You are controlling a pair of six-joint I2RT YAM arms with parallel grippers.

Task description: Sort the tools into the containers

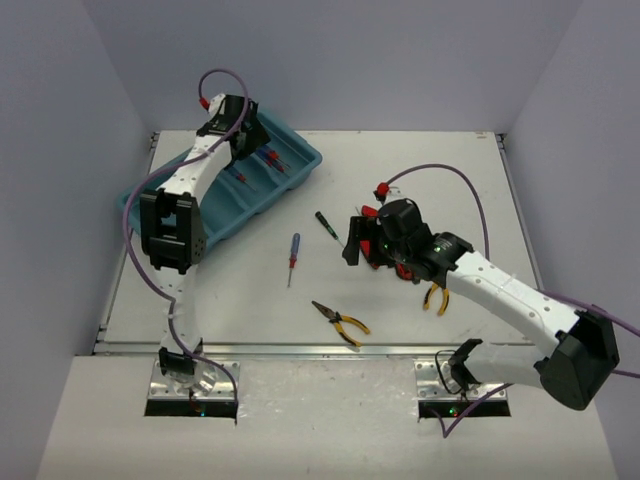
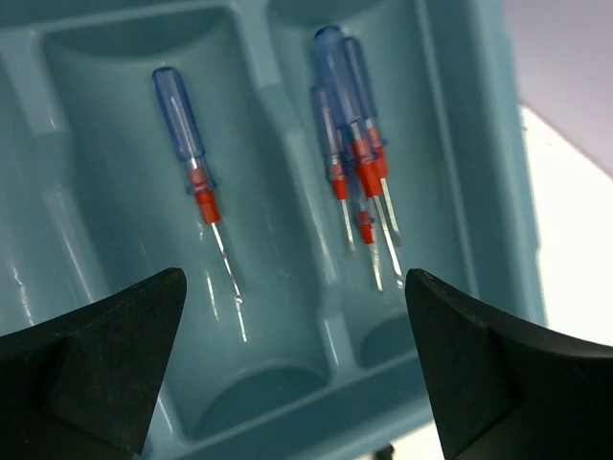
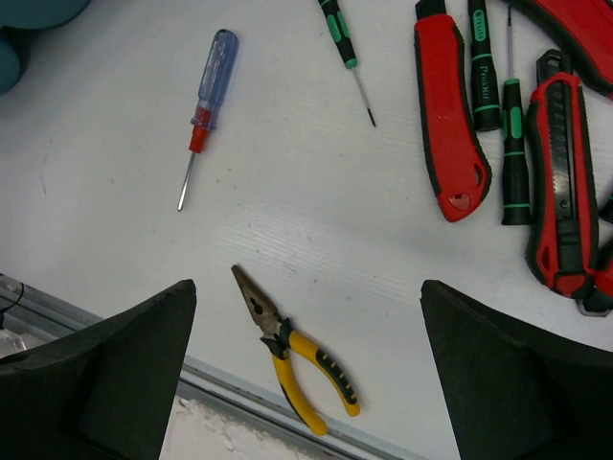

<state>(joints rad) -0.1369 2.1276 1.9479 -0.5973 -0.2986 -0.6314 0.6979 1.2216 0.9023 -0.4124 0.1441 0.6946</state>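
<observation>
My left gripper hangs open and empty over the far end of the teal tray. One blue-handled screwdriver lies in one compartment, and several more lie bunched in the end compartment beside it. Over the table's middle my right gripper is open and holds nothing. Below it lie yellow-handled pliers, a blue screwdriver and a green-handled screwdriver.
Red utility knives and green screwdrivers lie grouped at the right of the right wrist view. A second pair of yellow pliers peeks out under the right forearm. The table's near metal edge runs close to the yellow pliers.
</observation>
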